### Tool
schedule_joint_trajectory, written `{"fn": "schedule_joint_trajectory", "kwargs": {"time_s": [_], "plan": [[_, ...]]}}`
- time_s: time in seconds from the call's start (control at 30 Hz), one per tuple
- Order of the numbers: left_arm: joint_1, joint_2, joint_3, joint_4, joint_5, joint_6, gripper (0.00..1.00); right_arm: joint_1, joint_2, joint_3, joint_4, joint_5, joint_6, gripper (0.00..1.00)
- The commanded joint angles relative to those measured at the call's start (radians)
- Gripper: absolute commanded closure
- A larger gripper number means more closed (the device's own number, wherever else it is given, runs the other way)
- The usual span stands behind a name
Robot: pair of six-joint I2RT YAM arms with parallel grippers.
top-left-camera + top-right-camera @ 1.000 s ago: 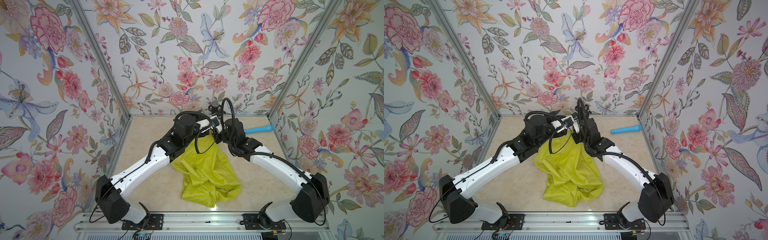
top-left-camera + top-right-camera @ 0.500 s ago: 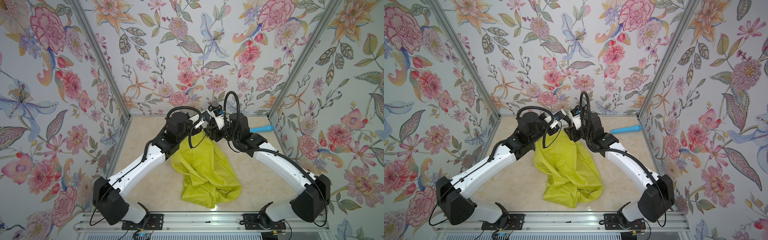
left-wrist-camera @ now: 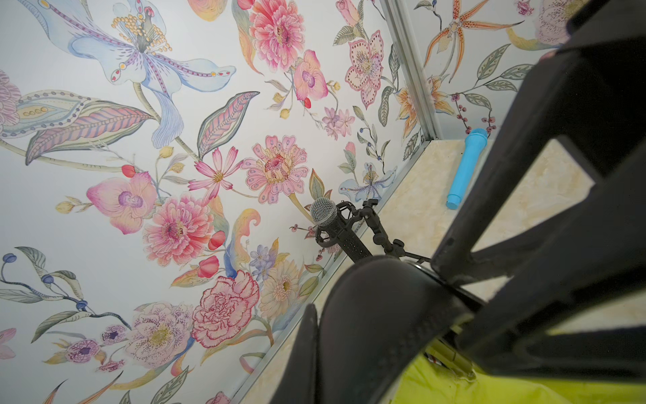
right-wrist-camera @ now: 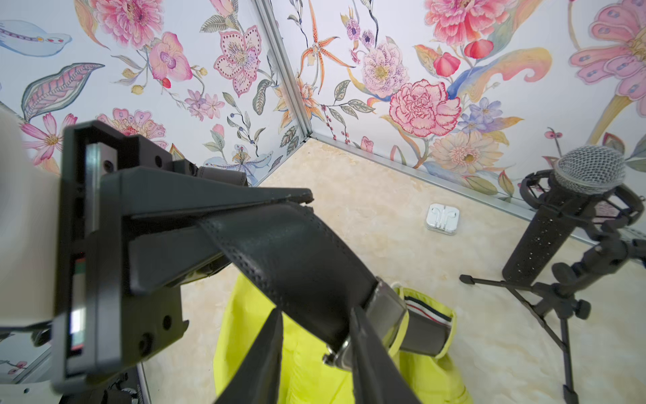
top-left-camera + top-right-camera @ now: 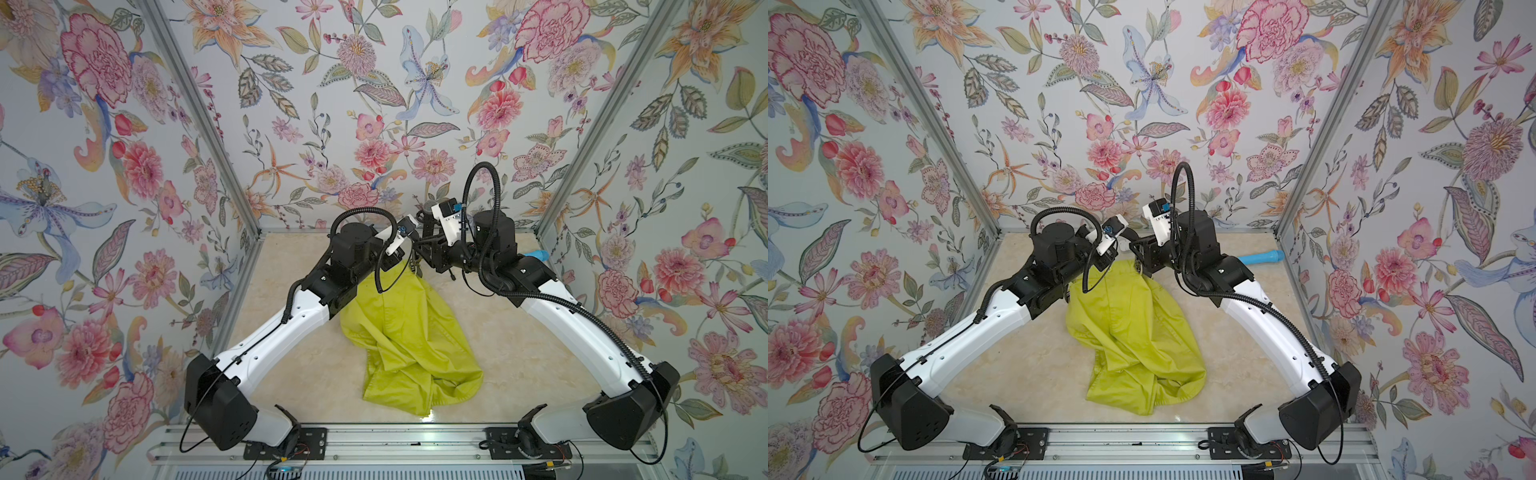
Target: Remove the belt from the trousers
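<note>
Wallpaper printed with large flowers covered the walls around a cream marbled tabletop point(image 5: 291, 332). My left gripper point(image 4: 272, 218) was clamped shut on the belt point(image 4: 297, 266), a flat black strap with stitched edges, held up above the far end of the table. From those jaws the strap sloped down to a grey metal buckle point(image 4: 384, 307) at the waist of the trousers point(image 5: 407, 340), a thin, bright yellow-green garment. A white waistband lining with dark stripes point(image 4: 430, 311) showed beside the buckle. The waist end rose to meet my grippers; the rest lay crumpled on the middle of the table.

My right gripper point(image 4: 316, 311) faced the left one, close beside it. Its fingers were parted either side of the strap, just above the buckle; I could not tell whether they pressed on it.

Near the back wall lay a small white earbud case point(image 4: 442, 218), and a black microphone with a silver mesh head point(image 4: 587, 171) stood tilted on a tripod. At far right, a light blue plastic tube point(image 5: 1260, 257) lay by the side wall.
</note>
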Motion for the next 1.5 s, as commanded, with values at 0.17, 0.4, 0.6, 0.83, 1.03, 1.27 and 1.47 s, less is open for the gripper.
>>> {"fn": "schedule_joint_trajectory", "kwargs": {"time_s": [0.17,0.4,0.6,0.83,1.03,1.27,1.47], "plan": [[0.008,0.004,0.052,0.034,0.014,-0.036,1.0,0.009,0.031,0.022,-0.088,0.067,0.003,0.65],[0.007,0.005,0.057,0.03,0.023,-0.041,1.0,0.001,0.049,0.035,-0.095,0.078,0.002,0.77],[0.008,0.014,0.063,0.016,0.025,-0.043,1.0,-0.001,0.056,0.043,-0.095,0.049,0.011,0.7],[0.007,0.031,0.073,0.001,0.031,-0.046,1.0,-0.003,0.056,0.061,-0.096,0.037,0.016,0.72],[0.007,0.042,0.077,-0.015,0.029,-0.044,1.0,-0.004,0.065,0.063,-0.096,0.019,0.03,0.69],[0.007,0.047,0.077,-0.024,0.031,-0.044,1.0,-0.014,0.076,0.073,-0.095,-0.012,0.043,0.72],[0.007,0.047,0.081,-0.027,0.041,-0.048,1.0,-0.019,0.088,0.056,-0.096,-0.017,0.053,0.84]]}}
